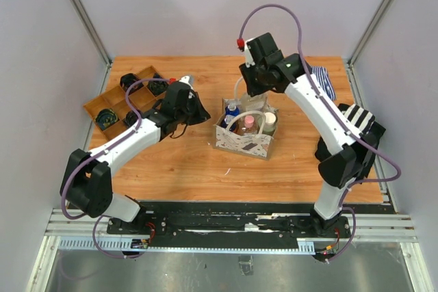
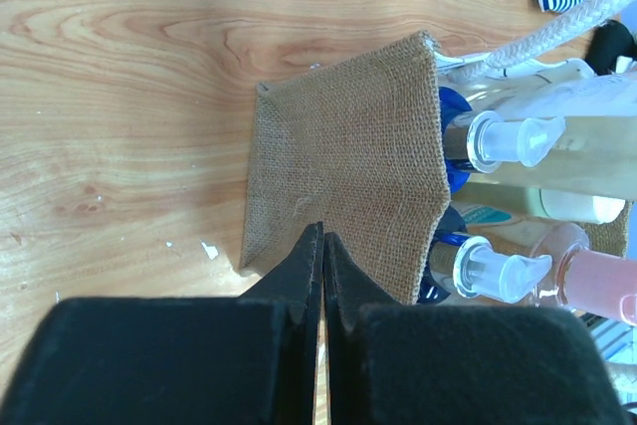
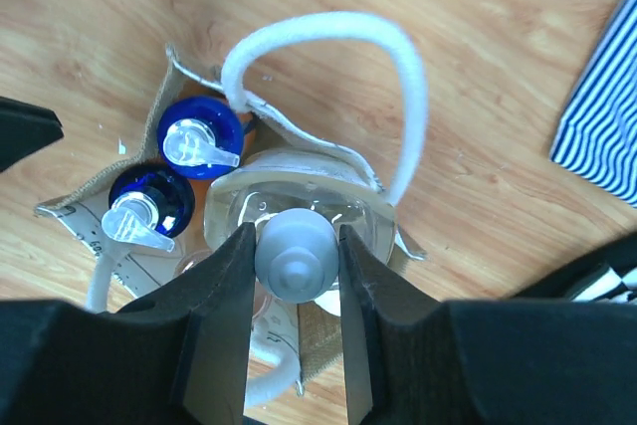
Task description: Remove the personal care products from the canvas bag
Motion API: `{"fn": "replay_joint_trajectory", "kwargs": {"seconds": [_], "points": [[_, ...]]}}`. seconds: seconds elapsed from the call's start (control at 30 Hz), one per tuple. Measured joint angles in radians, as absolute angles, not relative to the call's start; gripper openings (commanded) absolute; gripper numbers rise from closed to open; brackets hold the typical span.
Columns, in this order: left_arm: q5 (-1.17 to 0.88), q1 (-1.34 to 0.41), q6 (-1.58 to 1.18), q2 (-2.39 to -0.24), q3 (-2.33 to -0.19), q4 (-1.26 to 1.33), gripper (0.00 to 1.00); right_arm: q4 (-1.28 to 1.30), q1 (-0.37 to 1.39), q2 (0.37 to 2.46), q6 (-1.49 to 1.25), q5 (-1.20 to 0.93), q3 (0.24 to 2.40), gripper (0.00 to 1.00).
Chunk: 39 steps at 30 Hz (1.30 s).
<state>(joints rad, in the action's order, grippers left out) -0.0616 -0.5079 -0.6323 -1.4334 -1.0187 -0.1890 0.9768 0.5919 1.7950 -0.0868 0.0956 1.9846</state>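
Observation:
The canvas bag [image 1: 243, 138] stands mid-table with bottles in it. My right gripper [image 1: 258, 87] hangs over its far side. In the right wrist view it [image 3: 296, 246] is shut on the white cap [image 3: 296, 264] of a clear bottle [image 3: 239, 208] that is coming up out of the bag beside the looped handle [image 3: 328, 32]. Two blue pump bottles [image 3: 199, 138] stand beside it. A pink bottle [image 1: 249, 124] and a white-lidded jar [image 1: 269, 120] are also inside. My left gripper [image 1: 196, 111] is shut and empty, just left of the bag. Its tips [image 2: 321, 233] point at the bag's woven side [image 2: 348, 146].
A brown compartment tray [image 1: 113, 95] with black coiled cables sits at the far left. Striped cloths lie at the far right [image 1: 327, 80] and under the right arm [image 1: 359, 120]. One striped cloth also shows in the right wrist view [image 3: 602, 116].

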Motion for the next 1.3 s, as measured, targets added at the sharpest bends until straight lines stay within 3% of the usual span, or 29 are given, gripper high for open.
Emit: {"fn": "replay_joint_trajectory", "kwargs": {"seconds": [0.37, 0.53, 0.73, 0.9, 1.07, 1.3], "points": [[-0.034, -0.512, -0.632, -1.394, -1.026, -0.189, 0.01, 1.093, 0.448, 1.663, -0.119, 0.150, 2.234, 0.02], [0.013, -0.559, -0.604, -1.387, -1.100, -0.202, 0.01, 1.120, 0.332, 1.594, -0.118, 0.193, 2.244, 0.02], [0.031, -0.608, -0.523, -1.478, -1.298, -0.242, 0.07, 1.080, 0.234, 1.505, -0.118, 0.184, 2.013, 0.02], [0.046, -0.634, -0.438, -1.638, -1.473, -0.302, 0.01, 0.990, 0.187, 1.468, -0.137, 0.142, 1.689, 0.02], [0.091, -0.657, -0.392, -1.754, -1.520, -0.371, 0.01, 0.900, 0.158, 1.468, -0.159, 0.125, 1.479, 0.03], [0.115, -0.667, -0.373, -1.781, -1.507, -0.400, 0.22, 0.815, 0.149, 1.464, -0.184, 0.097, 1.383, 0.21]]}}
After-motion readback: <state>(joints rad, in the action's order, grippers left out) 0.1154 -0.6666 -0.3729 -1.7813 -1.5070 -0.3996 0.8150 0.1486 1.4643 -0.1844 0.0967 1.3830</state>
